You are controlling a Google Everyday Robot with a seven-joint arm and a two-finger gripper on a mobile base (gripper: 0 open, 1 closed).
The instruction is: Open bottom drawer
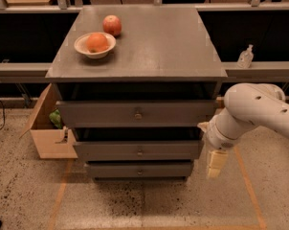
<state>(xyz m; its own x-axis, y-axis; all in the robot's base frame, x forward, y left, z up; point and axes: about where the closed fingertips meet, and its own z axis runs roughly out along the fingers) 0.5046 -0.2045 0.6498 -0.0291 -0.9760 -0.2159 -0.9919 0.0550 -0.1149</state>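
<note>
The pincer (215, 164) hangs pointing downward just right of the cabinet (154, 42), beside the bottom drawer (116, 169); it is spread wide open.

Dim, warm light from overhead; heavy shade under every ledge

Cabinet top (154, 47) evenly lit, faint dull sheen, no hard glare. Deep shadow beneath its overhang and in the gaps above each drawer front. The bottom drawer (111, 169) is the darkest of the fronts, its knob (138, 172) only a faint glint. Recesses (20, 37) behind the cabinet near black. White arm (252, 110) is the brightest surface: upper side lit, underside shaded. Gripper (213, 171) hangs below it, just right of the cabinet at bottom-drawer height, pale yellowish in the arm's shade. Floor (135, 205) moderately lit, dark patch under the cabinet
</note>
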